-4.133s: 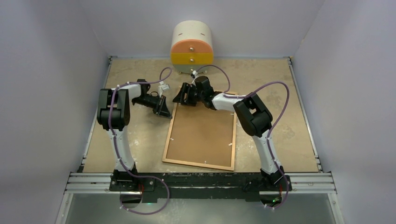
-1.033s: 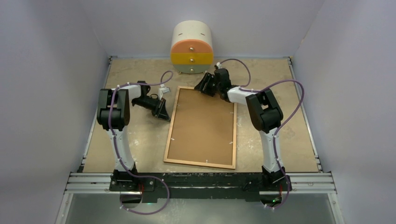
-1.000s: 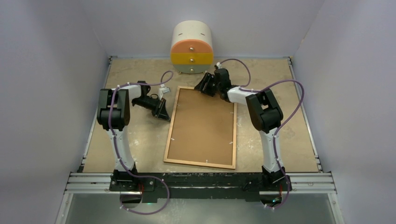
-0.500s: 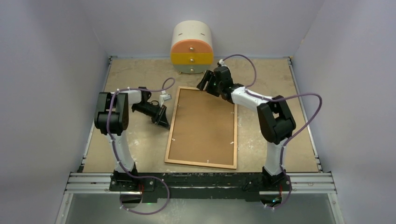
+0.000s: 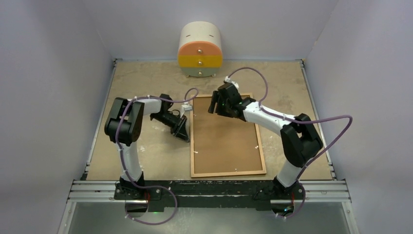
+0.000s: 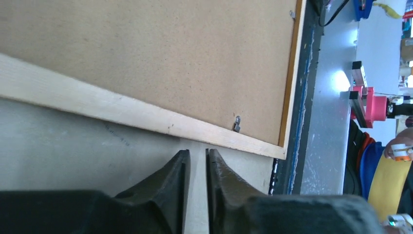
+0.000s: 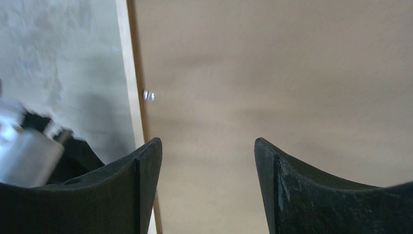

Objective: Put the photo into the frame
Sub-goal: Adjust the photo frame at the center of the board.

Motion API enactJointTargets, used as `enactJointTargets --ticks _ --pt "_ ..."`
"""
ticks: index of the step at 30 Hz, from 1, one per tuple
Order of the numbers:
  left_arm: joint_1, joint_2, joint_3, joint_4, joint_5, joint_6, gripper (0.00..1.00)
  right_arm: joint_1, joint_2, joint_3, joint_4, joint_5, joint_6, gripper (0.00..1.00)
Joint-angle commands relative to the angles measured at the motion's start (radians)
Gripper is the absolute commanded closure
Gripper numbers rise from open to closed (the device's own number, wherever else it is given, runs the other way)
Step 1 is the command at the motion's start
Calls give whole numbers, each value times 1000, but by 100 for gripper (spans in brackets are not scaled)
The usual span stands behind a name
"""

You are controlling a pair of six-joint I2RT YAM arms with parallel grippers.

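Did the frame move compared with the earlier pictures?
Yes. The frame slid rightward: its near edge now lies closer to the right arm's base and farther from the left arm's base.

Top cam looks down over whole table (image 5: 160, 156); both wrist cams sit close above frame (image 5: 228, 173), shared w/ top.
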Motion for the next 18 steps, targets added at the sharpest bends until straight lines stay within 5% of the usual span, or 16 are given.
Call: enactJointTargets --ticks 1,5,10,18 --pt "125 -59 109 -198 129 143 73 143 23 58 -115 97 0 28" --pt "341 -82 215 -386 120 277 48 274 113 181 -191 195 14 30" --pt "507 -148 222 -392 -15 241 27 385 258 338 -304 278 26 34" --pt "570 -298 131 -327 -162 194 23 476 421 491 -422 382 44 44"
